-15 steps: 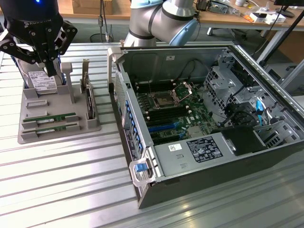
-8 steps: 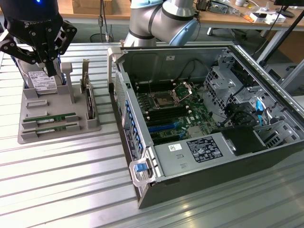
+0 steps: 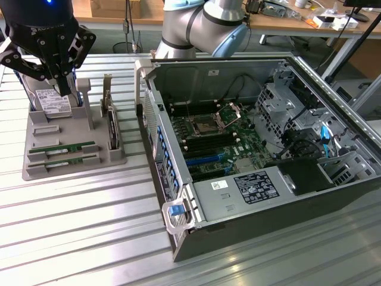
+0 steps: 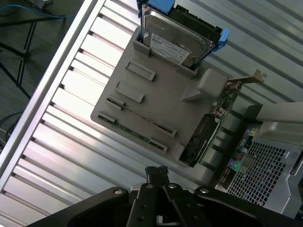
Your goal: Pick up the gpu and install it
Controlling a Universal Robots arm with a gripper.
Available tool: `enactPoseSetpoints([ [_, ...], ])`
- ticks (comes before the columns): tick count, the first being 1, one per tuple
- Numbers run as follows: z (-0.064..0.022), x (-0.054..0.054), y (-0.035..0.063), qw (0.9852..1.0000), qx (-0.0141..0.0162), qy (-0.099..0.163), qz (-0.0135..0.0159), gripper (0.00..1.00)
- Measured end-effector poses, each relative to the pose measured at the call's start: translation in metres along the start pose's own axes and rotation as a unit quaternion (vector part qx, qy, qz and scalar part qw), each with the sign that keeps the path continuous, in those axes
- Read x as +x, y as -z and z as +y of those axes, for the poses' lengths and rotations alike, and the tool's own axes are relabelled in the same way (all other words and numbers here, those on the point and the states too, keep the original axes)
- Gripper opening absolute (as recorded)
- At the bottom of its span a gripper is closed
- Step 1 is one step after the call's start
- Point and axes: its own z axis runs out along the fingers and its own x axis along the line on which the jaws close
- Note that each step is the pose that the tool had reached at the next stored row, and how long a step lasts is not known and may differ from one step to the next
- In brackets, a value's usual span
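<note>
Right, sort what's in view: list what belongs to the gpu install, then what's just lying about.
For the job:
- gpu, the upright dark card with a metal bracket in the grey tray
- gripper, shut, over the tray's green-stick end
- open computer case, likely where it goes

Lying about:
- hard drive in blue rails
- green RAM sticks
- desk clutter behind

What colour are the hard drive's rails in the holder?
Blue plastic rails on the silver rectangular hard drive; wrist view shows it best.

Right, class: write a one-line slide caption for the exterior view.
Shut gripper hovers over the grey parts tray, the gpu standing in its slot, beside the open computer case.
</note>
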Motion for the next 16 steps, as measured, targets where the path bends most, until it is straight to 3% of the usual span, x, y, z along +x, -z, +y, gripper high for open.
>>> enactPoseSetpoints([
  [16,0.0000,0.0000,0.0000,0.9995,-0.0008,0.031,0.0014,0.11],
])
